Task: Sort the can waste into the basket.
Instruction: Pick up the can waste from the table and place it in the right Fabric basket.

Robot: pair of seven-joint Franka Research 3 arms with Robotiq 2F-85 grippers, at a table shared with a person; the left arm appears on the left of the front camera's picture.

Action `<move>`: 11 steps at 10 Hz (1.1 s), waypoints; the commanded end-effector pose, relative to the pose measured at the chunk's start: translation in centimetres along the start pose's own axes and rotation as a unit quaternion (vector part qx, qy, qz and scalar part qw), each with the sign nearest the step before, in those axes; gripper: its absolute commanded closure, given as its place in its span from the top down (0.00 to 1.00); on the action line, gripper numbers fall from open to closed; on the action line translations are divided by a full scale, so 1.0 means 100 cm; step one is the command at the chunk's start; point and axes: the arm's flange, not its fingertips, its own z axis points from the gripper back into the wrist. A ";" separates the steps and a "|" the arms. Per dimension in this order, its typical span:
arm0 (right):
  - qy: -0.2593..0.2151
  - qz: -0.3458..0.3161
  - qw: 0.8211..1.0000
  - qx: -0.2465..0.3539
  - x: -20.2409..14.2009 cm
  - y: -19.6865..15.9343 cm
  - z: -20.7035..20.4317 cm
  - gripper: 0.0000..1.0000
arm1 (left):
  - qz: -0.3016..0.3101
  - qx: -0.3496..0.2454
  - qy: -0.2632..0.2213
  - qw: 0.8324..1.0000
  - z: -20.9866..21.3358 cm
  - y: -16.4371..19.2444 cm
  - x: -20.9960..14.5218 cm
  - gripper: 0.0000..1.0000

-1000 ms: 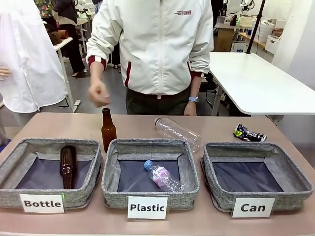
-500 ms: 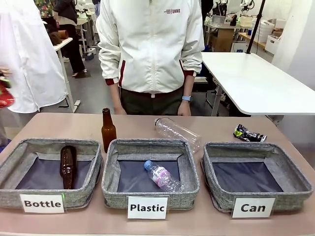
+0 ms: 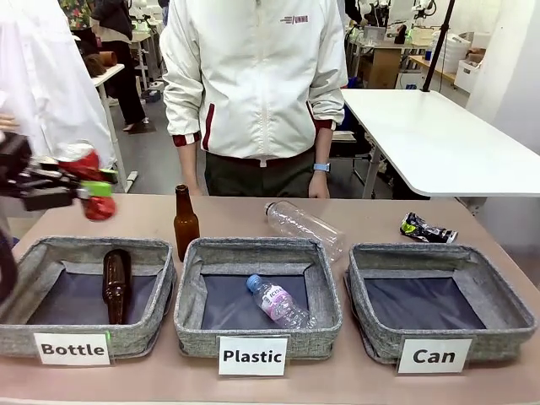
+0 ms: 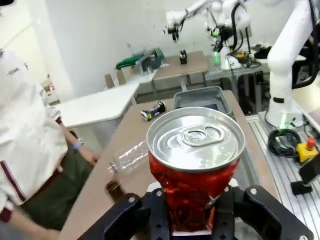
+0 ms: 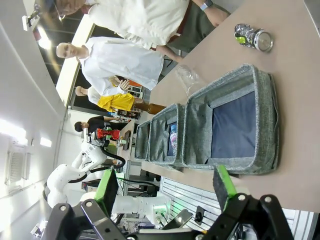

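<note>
My left gripper (image 3: 96, 187) hangs above the table's left end, over the "Bottle" basket, shut on the crushed red can (image 3: 99, 207). In the left wrist view the red can (image 4: 194, 175) stands upright between the fingers of that gripper (image 4: 192, 212), silver top toward the camera. The crushed black can (image 3: 426, 229) lies on the table behind the grey "Can" basket (image 3: 439, 253), which holds nothing. My right gripper (image 5: 165, 187) is open and bare, high over the near edge by the Can basket (image 5: 270, 125), with the black can (image 5: 252, 37) beyond it.
The "Bottle" basket (image 3: 84, 246) holds a brown bottle; the "Plastic" basket (image 3: 253, 247) holds a small clear bottle. A brown glass bottle (image 3: 185, 221) stands and a clear plastic bottle (image 3: 304, 226) lies behind them. A person in a white jacket (image 3: 261, 84) stands at the far edge.
My left gripper has come into the front view from the left with the red can. The person has lowered the raised hand and stands back.
</note>
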 end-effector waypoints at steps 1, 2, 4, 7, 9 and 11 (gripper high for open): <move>-0.007 0.014 1.000 0.009 0.002 0.002 0.001 1.00 | 0.039 -0.055 0.026 0.997 -0.058 0.005 0.026 0.00; -0.007 0.014 1.000 0.009 0.002 0.002 0.001 1.00 | 0.047 -0.080 0.025 0.995 -0.078 0.003 0.029 0.00; -0.007 0.014 1.000 0.009 0.002 0.002 0.001 1.00 | 0.012 -0.023 0.017 1.000 -0.037 -0.003 0.011 0.00; -0.007 0.014 1.000 0.009 0.002 0.002 0.001 1.00 | 0.012 -0.023 0.017 1.000 -0.037 -0.003 0.011 0.00; -0.007 0.014 1.000 0.009 0.002 0.002 0.001 1.00 | 0.021 -0.015 0.022 0.999 -0.032 0.001 0.013 0.31; -0.007 0.014 1.000 0.009 0.002 0.002 0.001 1.00 | 0.124 0.143 -0.040 0.981 -0.071 -0.006 0.027 0.31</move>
